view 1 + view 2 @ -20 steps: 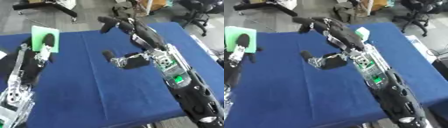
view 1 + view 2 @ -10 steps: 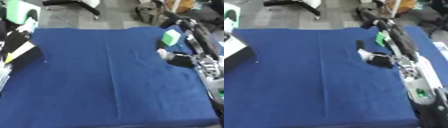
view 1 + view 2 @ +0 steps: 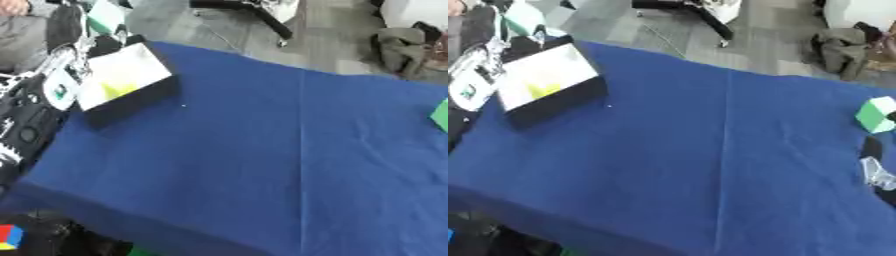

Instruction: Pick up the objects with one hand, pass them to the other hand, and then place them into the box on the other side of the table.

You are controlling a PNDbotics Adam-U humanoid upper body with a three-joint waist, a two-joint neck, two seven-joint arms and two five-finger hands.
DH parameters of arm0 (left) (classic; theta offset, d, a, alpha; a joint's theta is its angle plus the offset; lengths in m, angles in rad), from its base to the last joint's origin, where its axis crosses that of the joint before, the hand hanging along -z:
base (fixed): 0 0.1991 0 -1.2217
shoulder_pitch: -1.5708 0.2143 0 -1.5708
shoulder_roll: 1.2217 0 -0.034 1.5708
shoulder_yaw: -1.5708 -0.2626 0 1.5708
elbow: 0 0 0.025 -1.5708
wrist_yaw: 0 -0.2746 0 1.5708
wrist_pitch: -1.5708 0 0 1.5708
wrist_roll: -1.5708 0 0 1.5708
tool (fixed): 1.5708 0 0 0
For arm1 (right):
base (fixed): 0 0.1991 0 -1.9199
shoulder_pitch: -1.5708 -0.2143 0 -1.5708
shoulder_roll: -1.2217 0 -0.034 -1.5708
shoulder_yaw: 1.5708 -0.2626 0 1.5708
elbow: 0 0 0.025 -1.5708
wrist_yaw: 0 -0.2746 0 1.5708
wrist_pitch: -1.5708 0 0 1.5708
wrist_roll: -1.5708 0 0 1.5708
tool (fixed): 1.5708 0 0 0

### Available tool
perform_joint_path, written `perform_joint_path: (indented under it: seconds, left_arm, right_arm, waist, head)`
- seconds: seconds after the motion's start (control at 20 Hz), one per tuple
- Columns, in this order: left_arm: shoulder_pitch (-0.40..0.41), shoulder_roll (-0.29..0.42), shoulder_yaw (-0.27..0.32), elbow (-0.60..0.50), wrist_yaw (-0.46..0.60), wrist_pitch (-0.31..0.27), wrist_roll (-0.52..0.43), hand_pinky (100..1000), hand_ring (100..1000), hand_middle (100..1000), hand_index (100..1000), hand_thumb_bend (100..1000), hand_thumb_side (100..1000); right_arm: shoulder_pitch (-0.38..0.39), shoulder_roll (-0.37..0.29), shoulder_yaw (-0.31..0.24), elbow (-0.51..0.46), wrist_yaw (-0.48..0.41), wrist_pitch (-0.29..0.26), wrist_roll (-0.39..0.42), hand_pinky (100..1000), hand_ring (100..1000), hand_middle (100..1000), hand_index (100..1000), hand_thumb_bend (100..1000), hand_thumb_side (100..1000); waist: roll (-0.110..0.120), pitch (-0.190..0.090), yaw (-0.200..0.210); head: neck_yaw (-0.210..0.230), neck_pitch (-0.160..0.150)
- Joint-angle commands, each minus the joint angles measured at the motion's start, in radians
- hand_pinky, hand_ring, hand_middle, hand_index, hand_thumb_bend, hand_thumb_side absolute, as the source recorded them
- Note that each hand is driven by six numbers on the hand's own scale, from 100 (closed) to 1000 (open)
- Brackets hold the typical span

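The blue cloth-covered table (image 3: 289, 165) is lying askew across both eye views, its far edge running from upper left down to the right.

The box (image 3: 546, 80) is sitting at the table's left far corner, black-sided with a pale inside, tilted relative to the table edge. A yellowish patch (image 3: 540, 90) is showing on its pale floor; what it is cannot be told.

The left arm (image 3: 31, 115) is running along the left edge of the left eye view, black with silver joints, just beside the box. The left hand (image 3: 103, 36) appears to be reaching past the box's far end, with its fingers mostly closed. A pale green shape (image 3: 107, 16) is showing just beyond that end of the box; the hand is holding it.

A green and white block (image 3: 877, 114) is sitting at the table's right edge, well apart from the box. Just below it in the right eye view, part of the right hand (image 3: 874, 167) is entering from the right border: a dark finger pointing up toward the block, with silvery parts beneath. Too little is showing to tell whether its fingers are spread or curled, and contact with the block cannot be confirmed.

A small red, blue and yellow object (image 3: 10, 236) is appearing at the lower left corner, below the table edge.
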Motion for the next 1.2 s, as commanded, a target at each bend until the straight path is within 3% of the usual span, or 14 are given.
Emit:
perform_joint_path:
  seconds: [0.05, 0.1, 0.2, 0.3, 0.45, 0.7, 0.8, 0.85, 0.9, 1.0, 1.1, 1.2]
  left_arm:
    - [-0.026, 0.015, 0.023, 0.086, -0.111, -0.015, -0.087, 751, 630, 590, 733, 614, 433]
    - [-0.028, 0.012, 0.025, 0.096, -0.139, -0.021, -0.116, 778, 686, 654, 787, 735, 575]
    - [-0.031, 0.009, 0.035, 0.096, -0.183, -0.027, -0.146, 827, 758, 742, 865, 917, 771]
    - [-0.035, 0.011, 0.045, 0.077, -0.203, -0.026, -0.15, 846, 786, 772, 893, 1000, 812]
    - [-0.041, 0.021, 0.059, 0.032, -0.197, -0.008, -0.117, 855, 786, 771, 898, 994, 795]
    - [-0.024, 0.035, 0.065, -0.104, -0.057, -0.006, -0.052, 870, 763, 745, 891, 846, 707]
    - [-0.006, 0.035, 0.059, -0.205, 0.031, -0.017, -0.022, 872, 741, 719, 882, 732, 692]
    - [0.005, 0.029, 0.055, -0.266, 0.088, -0.027, -0.008, 881, 730, 698, 875, 632, 683]
    - [0.018, 0.022, 0.049, -0.333, 0.154, -0.043, 0.003, 890, 722, 683, 868, 526, 683]
    - [0.053, 0.002, 0.031, -0.483, 0.317, -0.103, 0.017, 890, 705, 661, 862, 445, 694]
    - [0.091, -0.026, 0.004, -0.634, 0.485, -0.183, 0.01, 882, 677, 624, 839, 359, 744]
    - [0.133, -0.055, -0.024, -0.775, 0.635, -0.245, -0.03, 880, 667, 616, 836, 343, 761]
  right_arm:
    - [0.0, -0.005, -0.009, -0.019, 0.007, 0.008, -0.002, 697, 645, 618, 960, 100, 417]
    - [0.002, -0.005, -0.009, -0.019, 0.008, 0.009, -0.002, 697, 645, 618, 959, 100, 420]
    - [0.005, -0.004, -0.011, -0.019, 0.008, 0.012, -0.002, 697, 645, 617, 960, 100, 424]
    - [0.006, -0.004, -0.013, -0.019, 0.009, 0.015, -0.003, 697, 644, 616, 960, 100, 427]
    - [0.006, -0.004, -0.017, -0.019, 0.009, 0.019, -0.003, 697, 644, 614, 960, 100, 433]
    - [0.006, -0.011, -0.028, -0.019, 0.011, 0.031, -0.006, 698, 644, 615, 961, 100, 435]
    - [0.01, -0.025, -0.035, -0.019, 0.006, 0.039, -0.01, 696, 643, 614, 961, 100, 436]
    - [0.013, -0.038, -0.04, -0.019, 0.002, 0.047, -0.013, 697, 643, 615, 960, 100, 433]
    - [0.017, -0.054, -0.046, -0.019, -0.006, 0.057, -0.015, 692, 638, 610, 957, 100, 449]
    - [0.03, -0.098, -0.054, -0.019, -0.043, 0.086, -0.02, 691, 637, 609, 955, 100, 466]
    - [0.049, -0.165, -0.059, -0.019, -0.094, 0.129, -0.015, 684, 639, 613, 953, 100, 534]
    - [0.061, -0.245, -0.065, -0.002, -0.169, 0.189, -0.01, 681, 638, 616, 954, 100, 585]
  waist:
    - [0.002, -0.018, -0.003]
    - [0.002, -0.019, -0.004]
    - [0.002, -0.02, -0.005]
    - [0.003, -0.021, -0.005]
    - [0.004, -0.02, -0.003]
    - [0.007, -0.018, 0.001]
    - [0.007, -0.018, 0.005]
    - [0.007, -0.018, 0.007]
    - [0.007, -0.018, 0.01]
    - [0.006, -0.019, 0.017]
    - [0.003, -0.02, 0.028]
    - [0.0, -0.02, 0.042]
  head:
    - [-0.004, -0.002]
    - [-0.005, -0.002]
    - [-0.008, -0.002]
    - [-0.012, -0.002]
    - [-0.019, -0.002]
    - [-0.063, -0.002]
    - [-0.11, -0.002]
    - [-0.141, -0.002]
    - [-0.174, -0.002]
    - [-0.254, -0.002]
    - [-0.379, -0.002]
    - [-0.511, -0.002]
